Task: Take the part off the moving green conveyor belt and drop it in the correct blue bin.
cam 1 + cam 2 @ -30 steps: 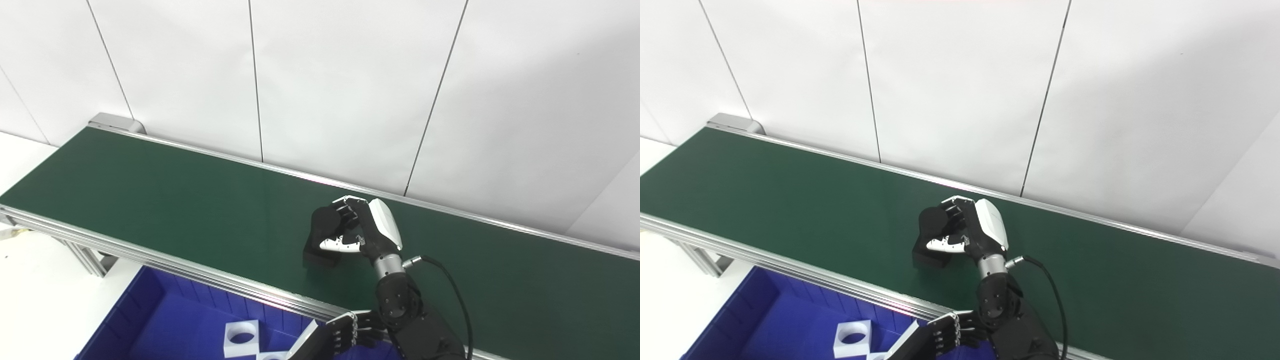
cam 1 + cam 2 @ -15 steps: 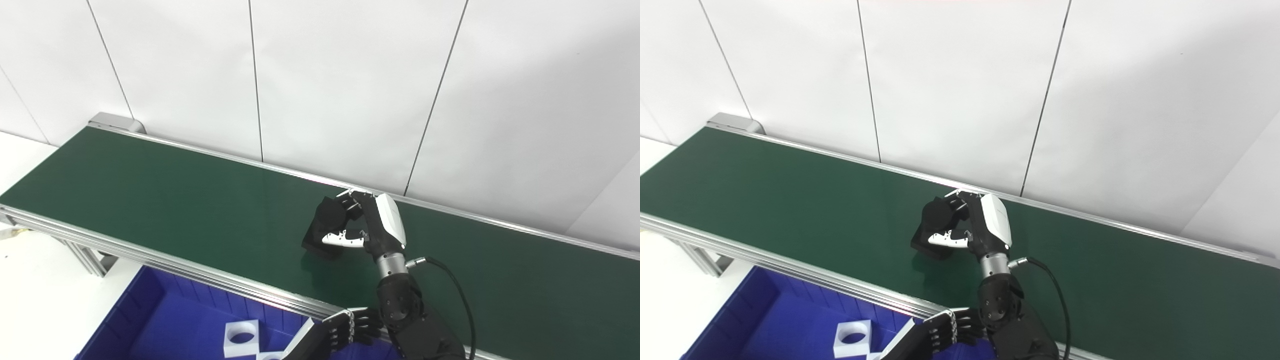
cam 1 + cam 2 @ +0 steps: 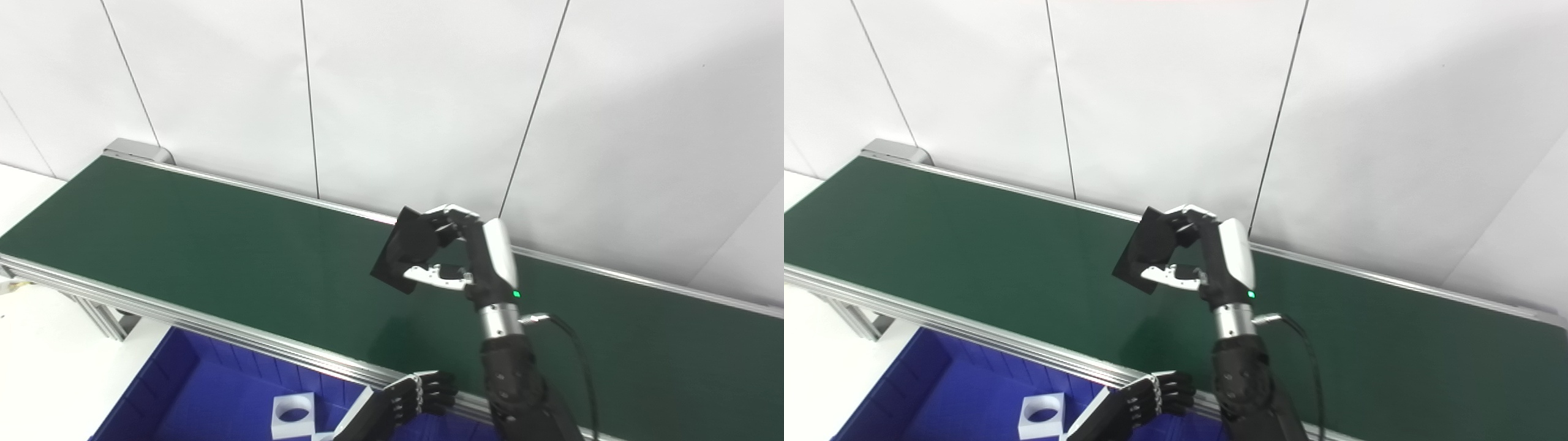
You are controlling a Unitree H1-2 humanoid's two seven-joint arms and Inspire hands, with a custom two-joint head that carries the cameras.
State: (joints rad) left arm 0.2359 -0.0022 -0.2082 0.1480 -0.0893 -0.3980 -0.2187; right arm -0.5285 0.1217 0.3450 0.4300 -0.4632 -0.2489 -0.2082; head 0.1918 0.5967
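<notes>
Bin (image 3: 184,392) sits lowest left, blue, below the belt's near rail, with a white ring part (image 3: 294,408) lying inside. Just right of it the left hand (image 3: 422,395) waits by the rail, fingers curled and holding nothing. Further right, the right hand (image 3: 471,257) pinches the black part (image 3: 407,254) between thumb and fingers, tilted, clear above the green belt (image 3: 214,245). Carrying well probably means keeping that pinch firm (the part looks edge-held) while swinging toward the correct bin.

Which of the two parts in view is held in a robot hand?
The black part, gripped by the right robot hand above the green belt. The white part with a round hole lies in the blue bin.
</notes>
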